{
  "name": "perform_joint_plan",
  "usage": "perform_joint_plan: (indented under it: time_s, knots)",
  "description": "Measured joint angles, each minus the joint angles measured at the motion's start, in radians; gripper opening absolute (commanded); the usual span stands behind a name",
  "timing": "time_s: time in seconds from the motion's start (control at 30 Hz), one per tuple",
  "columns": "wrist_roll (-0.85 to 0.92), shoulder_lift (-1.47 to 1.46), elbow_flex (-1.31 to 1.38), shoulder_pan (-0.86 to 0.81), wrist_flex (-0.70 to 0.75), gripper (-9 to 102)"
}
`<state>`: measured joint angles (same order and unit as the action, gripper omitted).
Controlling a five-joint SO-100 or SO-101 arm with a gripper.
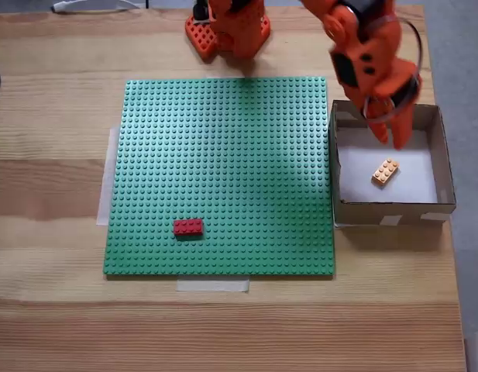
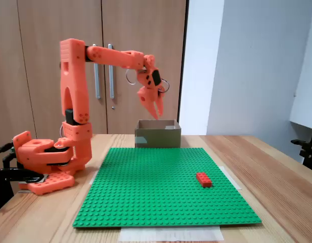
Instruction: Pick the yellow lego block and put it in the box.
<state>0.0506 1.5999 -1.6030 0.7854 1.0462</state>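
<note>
The yellow lego block (image 1: 385, 171) lies tilted on the white floor of the box (image 1: 393, 208), which stands just right of the green baseplate. In the side-on fixed view the box (image 2: 157, 134) stands behind the baseplate, and its wall hides the block. My orange gripper (image 1: 391, 139) hangs above the box's far part, fingers pointing down and slightly apart, holding nothing. From the side, the gripper (image 2: 157, 115) floats a little above the box rim.
A red brick (image 1: 188, 227) (image 2: 204, 179) sits on the green baseplate (image 1: 223, 155) (image 2: 161, 192). The arm's base (image 1: 227, 31) (image 2: 44, 162) stands behind the plate. The wooden table ends close to the box's right wall.
</note>
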Motion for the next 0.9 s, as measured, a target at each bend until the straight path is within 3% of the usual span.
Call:
perform_joint_plan:
  time_s: [0.2,0.5,0.6,0.67,0.9]
  knots:
    - [0.021,0.288,-0.218,-0.023,-0.071,0]
    - [0.026,0.696,-0.466,-0.106,-0.135,-1]
    - [0.023,0.845,-0.545,-0.239,-0.189,-1]
    - [0.017,0.876,-0.561,-0.256,-0.215,-1]
    - [0.0,0.928,-0.663,-0.563,-0.325,-1]
